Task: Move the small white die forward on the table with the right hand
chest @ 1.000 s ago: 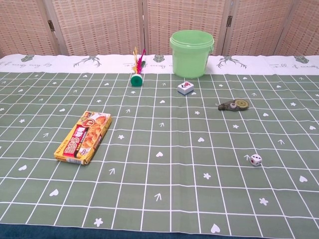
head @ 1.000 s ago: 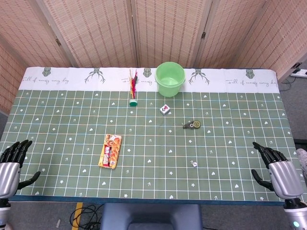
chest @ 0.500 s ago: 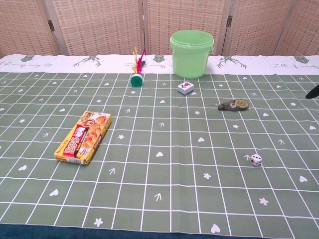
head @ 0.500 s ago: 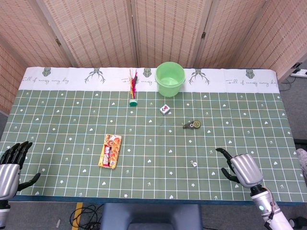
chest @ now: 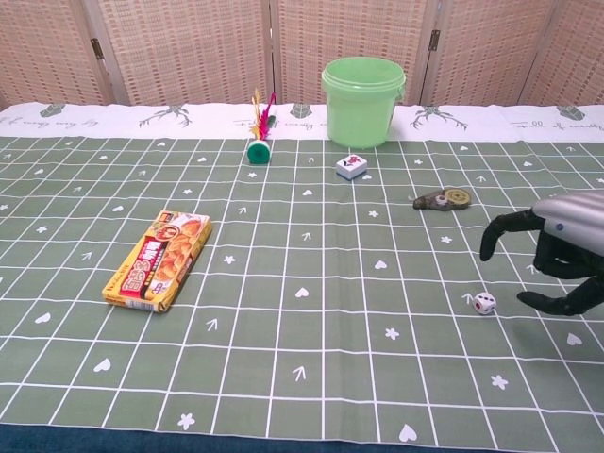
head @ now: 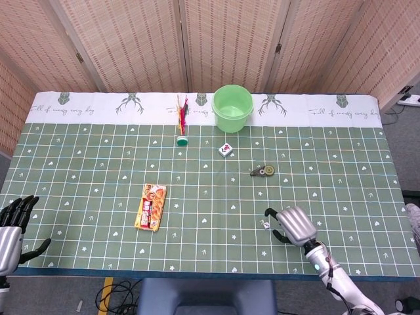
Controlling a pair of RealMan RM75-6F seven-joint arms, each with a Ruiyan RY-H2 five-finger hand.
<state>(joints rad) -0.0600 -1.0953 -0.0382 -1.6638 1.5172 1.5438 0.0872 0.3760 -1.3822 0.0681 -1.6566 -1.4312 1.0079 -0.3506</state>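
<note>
1. At the far left, the left hand (head: 12, 226) sits at the near table edge with its fingers spread and nothing in them. It has slid a touch lower along that edge over the last second; it has no part in this job, I'd say.

2. The snack box (head: 151, 205) lies flat on the green grid cloth (head: 85, 170), where it was a second ago. The shuttlecock (head: 182, 126), the green bucket (head: 232, 107), the small printed tile (head: 226, 149) and the tape dispenser (head: 264, 171) farther back have not shifted either.

3. The small white die (chest: 484, 303) rests on the cloth in the near right part of the table, on the same spot as a second ago, so nothing has touched it yet.

4. The big change is the right hand (head: 294, 225). A second ago it was parked at the near right corner; now it has swept inward and hovers just beside the die on its right. Its fingers (chest: 500, 229) curl forward and apart above the die, with the thumb lower; it holds nothing.

5. From the chest view there is a clear gap between fingertips and die, so I judge the reach nearly done and the grasp not begun. The hand needs to come down and close on the die before carrying it toward the bucket side.
</note>
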